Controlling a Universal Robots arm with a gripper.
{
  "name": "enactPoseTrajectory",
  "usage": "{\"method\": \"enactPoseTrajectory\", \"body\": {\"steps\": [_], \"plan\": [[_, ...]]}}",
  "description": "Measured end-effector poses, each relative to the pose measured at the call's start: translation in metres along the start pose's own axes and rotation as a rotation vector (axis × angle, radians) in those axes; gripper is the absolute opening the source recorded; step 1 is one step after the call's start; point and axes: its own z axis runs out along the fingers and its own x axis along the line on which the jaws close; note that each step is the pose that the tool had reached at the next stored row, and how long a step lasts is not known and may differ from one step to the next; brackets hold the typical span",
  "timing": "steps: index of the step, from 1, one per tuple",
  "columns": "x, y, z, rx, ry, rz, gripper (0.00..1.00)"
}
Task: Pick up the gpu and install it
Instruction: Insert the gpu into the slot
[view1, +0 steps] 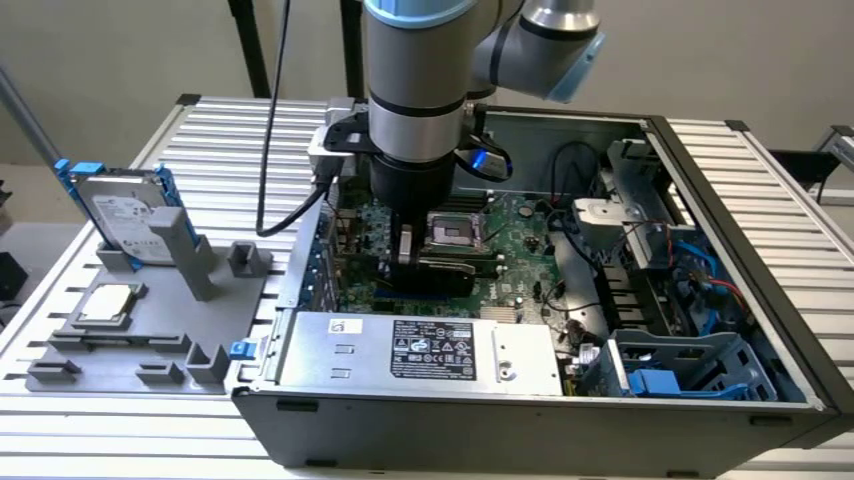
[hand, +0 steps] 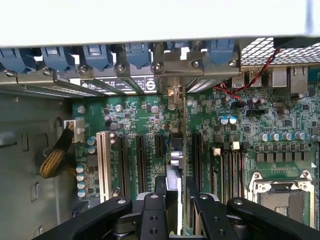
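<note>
Gpu (hand: 174, 195) upright over motherboard (hand: 235, 135) inside case (view1: 534, 430)

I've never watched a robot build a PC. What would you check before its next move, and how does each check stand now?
1. Gpu gripped between the gripper's fingers: ok.
2. Gpu upright, edge-on over the motherboard slots: ok.
3. Gpu fully seated in a slot: cannot tell.
4. Yellow cable apart from the gpu: ok.
5. Hard drive and CPU outside the case, on the tray: ok.
</note>
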Motion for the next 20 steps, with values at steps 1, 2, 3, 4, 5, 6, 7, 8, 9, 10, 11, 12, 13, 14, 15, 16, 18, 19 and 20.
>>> {"method": "enactPoseTrajectory", "body": {"steps": [1, 2, 3, 4, 5, 6, 7, 8, 9, 10, 11, 12, 13, 14, 15, 16, 18, 19, 20], "plan": [[0.0000, 0.0000, 0.0001, 0.0001, -0.0002, 0.000, 0.26], [0.0000, 0.0000, 0.0001, 0.0001, -0.0002, 0.000, 0.26], [0.0000, 0.0000, 0.0002, 0.0001, -0.0003, 0.000, 0.26], [0.0000, 0.0000, 0.0002, 0.0001, -0.0003, 0.000, 0.26], [-0.0001, 0.0000, 0.0001, 0.0002, -0.0003, 0.000, 0.26], [-0.0001, 0.0000, 0.0001, 0.0002, -0.0003, 0.000, 0.26], [-0.0004, 0.0000, -0.0001, 0.0002, -0.0004, 0.000, 0.26], [-0.0008, 0.0001, -0.0005, 0.0004, -0.0007, 0.000, 0.26], [-0.0014, 0.0002, -0.0011, 0.0005, -0.0010, 0.000, 0.26], [-0.0020, 0.0001, -0.0017, 0.0008, -0.0017, 0.000, 0.26], [-0.0024, 0.0001, -0.0024, 0.0006, -0.0009, 0.000, 0.26], [-0.0025, 0.0002, -0.0028, 0.0004, -0.0005, 0.000, 0.26], [-0.0025, 0.0006, -0.0028, 0.0004, -0.0005, 0.000, 0.26], [-0.0025, 0.0010, -0.0028, 0.0003, -0.0004, 0.000, 0.26], [-0.0025, 0.0014, -0.0028, 0.0003, -0.0005, 0.000, 0.26], [-0.0025, 0.0019, -0.0028, 0.0004, -0.0004, 0.000, 0.26], [-0.0024, 0.0024, -0.0025, 0.0002, 0.0001, 0.000, 0.26], [-0.0024, 0.0025, -0.0022, 0.0002, 0.0005, 0.000, 0.26], [-0.0024, 0.0026, -0.0018, 0.0003, 0.0012, 0.000, 0.26]]}}
